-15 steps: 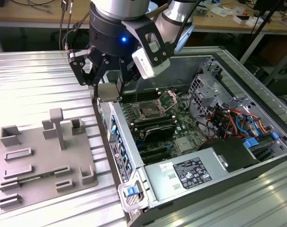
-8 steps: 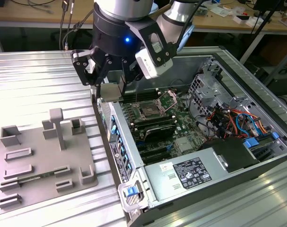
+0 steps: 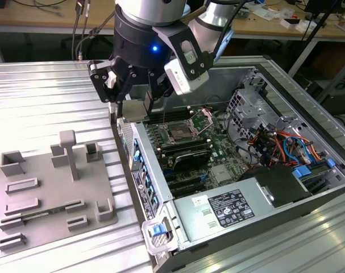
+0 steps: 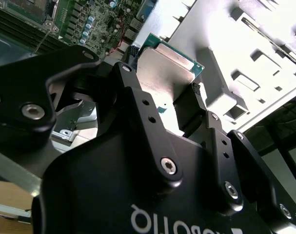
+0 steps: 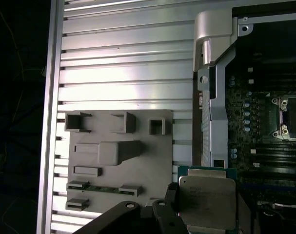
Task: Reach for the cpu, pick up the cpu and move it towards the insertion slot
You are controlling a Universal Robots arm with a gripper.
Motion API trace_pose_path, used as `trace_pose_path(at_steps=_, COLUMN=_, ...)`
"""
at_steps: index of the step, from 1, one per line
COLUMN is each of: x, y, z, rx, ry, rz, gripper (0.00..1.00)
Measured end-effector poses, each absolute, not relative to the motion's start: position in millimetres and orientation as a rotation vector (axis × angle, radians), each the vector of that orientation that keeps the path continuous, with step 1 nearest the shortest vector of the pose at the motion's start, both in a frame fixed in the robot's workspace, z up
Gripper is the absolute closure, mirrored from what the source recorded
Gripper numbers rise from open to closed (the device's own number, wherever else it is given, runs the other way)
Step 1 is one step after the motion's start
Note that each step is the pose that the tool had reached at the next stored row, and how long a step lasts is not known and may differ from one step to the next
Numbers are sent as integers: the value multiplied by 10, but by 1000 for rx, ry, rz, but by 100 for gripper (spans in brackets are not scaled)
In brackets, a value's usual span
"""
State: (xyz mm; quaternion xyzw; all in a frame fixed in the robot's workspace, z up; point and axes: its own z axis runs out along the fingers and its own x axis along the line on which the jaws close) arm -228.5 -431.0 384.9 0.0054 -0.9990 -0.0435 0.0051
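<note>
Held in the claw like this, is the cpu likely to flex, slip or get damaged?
The cpu looks like a flat, rigid plate with a metal top, so flexing seems unlikely. That smooth top could slip between the claw fingers. Its thin green edge looks vulnerable if knocked against the case wall.

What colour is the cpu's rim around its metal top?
Teal-green around the cpu, clearest in the second wrist view.

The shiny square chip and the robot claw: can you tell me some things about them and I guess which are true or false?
1. The black gripper holds the silvery square cpu. True.
2. The cpu lies on the grey plastic tray. False: it hangs above the open computer case's edge.
3. The square metal-framed insertion slot is already filled. False: the chip is still in the gripper.
4. The tray rests on the ribbed metal table. True.
</note>
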Motion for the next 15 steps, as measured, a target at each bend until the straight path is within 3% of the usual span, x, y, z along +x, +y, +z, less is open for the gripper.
trace_pose_path(at_steps=15, x=-2270, y=-4268, z=3833, rx=17, ry=-3129, rz=-129, gripper=45)
